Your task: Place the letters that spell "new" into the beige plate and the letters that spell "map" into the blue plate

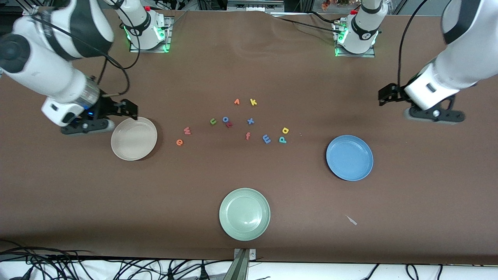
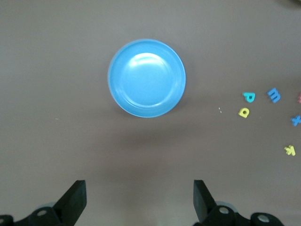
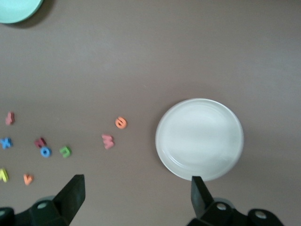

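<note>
Even overhead light fills the room; the blue plate (image 2: 146, 77) shows soft glare, and the wrist views look hazy.

Brown table (image 1: 249, 58) has beige plate (image 1: 134, 139), blue plate (image 1: 349, 157), green plate (image 1: 244, 214), plus foam letters (image 1: 233, 122) scattered mid-table.

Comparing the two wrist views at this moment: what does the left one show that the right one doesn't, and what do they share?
Only the left wrist view shows the round medium-blue plate, the teal foam p, yellow foam a and blue foam m. Only the right wrist view shows the round cream-beige plate, orange foam e, pinkish-red foam w and green foam n. Both show open pincer fingers above brown table.
</note>
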Motion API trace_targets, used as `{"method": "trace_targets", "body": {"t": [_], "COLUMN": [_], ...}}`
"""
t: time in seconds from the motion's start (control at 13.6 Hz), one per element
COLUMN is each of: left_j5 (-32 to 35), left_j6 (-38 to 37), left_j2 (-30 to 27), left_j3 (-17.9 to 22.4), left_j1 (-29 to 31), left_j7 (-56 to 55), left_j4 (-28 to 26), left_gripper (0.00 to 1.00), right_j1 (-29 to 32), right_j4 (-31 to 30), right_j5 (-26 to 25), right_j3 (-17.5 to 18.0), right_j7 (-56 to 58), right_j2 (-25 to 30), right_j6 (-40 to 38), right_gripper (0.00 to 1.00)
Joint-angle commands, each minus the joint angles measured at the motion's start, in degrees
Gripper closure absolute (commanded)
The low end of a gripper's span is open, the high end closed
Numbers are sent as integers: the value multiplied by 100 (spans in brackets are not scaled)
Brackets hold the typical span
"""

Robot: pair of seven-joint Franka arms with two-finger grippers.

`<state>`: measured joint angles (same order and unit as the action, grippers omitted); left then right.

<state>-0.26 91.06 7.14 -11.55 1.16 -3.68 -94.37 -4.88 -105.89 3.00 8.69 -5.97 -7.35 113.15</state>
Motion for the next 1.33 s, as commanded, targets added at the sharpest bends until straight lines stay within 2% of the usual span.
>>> {"method": "trace_targets", "body": {"t": [0.0,0.22,0.44,0.66,0.96,1.11,1.25], "left_j5": [-17,-211,-132,-114,-36,306,378], "left_j6": [-19,841,1570,2326,2959,3075,3154], "left_j2": [936,1429,1930,2335,2783,2942,3030], "left_j3": [-5,-22,-22,-13,22,4,-4], "left_j1": [-125,-300,-984,-1530,-1997,-2206,-2296], "left_j7": [26,-140,-1542,-2741,-4278,-4692,-4975], "left_j4": [550,482,464,490,482,481,508], "left_gripper": [0,0,0,0,0,0,0], "right_j1": [-205,-391,-628,-795,-787,-787,-787], "right_j4": [-518,-669,-704,-1090,-1100,-1135,-1144], "right_j5": [34,-19,-98,-685,-757,-757,-757], "right_j3": [63,63,54,45,-25,-51,-51], "right_j7": [-570,-1492,-2380,-3286,-3385,-3385,-3385], "right_j2": [-117,-521,-1004,-1488,-1918,-1955,-2103], "right_j6": [863,1446,1981,3079,3572,3653,3827], "right_gripper": [0,0,0,0,0,1,1]}}
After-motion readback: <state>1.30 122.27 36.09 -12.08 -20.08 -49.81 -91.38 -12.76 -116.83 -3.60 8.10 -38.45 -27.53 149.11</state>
